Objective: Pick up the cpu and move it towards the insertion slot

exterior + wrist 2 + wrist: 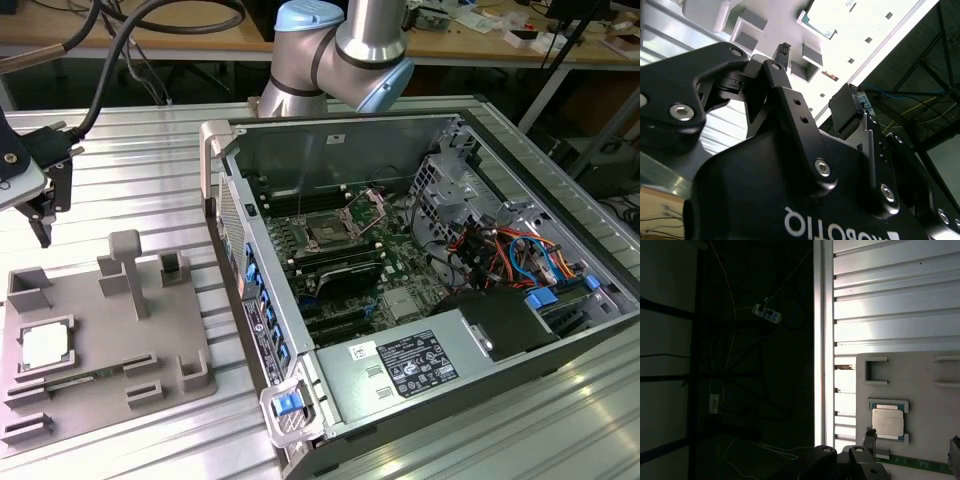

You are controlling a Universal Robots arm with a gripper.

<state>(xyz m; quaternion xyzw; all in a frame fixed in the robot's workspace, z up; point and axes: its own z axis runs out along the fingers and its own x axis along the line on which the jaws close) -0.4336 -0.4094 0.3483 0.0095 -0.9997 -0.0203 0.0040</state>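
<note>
Because the cpu (45, 347), flat in the grey tray (105, 335), looks light, stiff and delicate, its edges suit the tool (52, 218), spread empty beside that tray.

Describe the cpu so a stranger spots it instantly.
Find the grey tray on the exterior view's left, beside the open computer case. The cpu lies on the tray's far side from the case: the only silvery-white square among grey blocks.
</note>
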